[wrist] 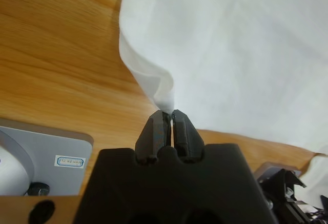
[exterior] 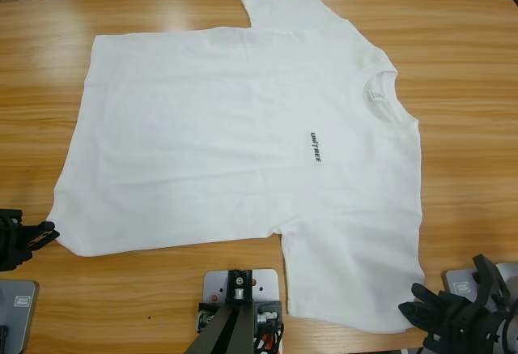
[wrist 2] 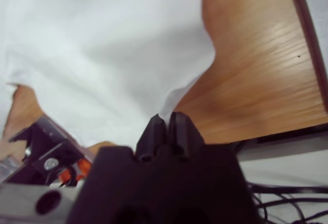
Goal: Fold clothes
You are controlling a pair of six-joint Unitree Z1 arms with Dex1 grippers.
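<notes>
T-shirt lies flat on the surface; soft, limp cotton. We see left gripper clamped on the near hem corner, right gripper on the near sleeve corner.

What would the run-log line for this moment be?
phase: grasp | T-shirt flat on table | left end effector shut on hem corner | right end effector shut on sleeve corner

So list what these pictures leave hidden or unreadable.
- High view: the T-shirt covers the table beneath it.
- High view: neck label print too small to read.
- High view: right gripper partly cut by the bottom edge.
- Left wrist view: left gripper hides the pinched hem corner.
</notes>
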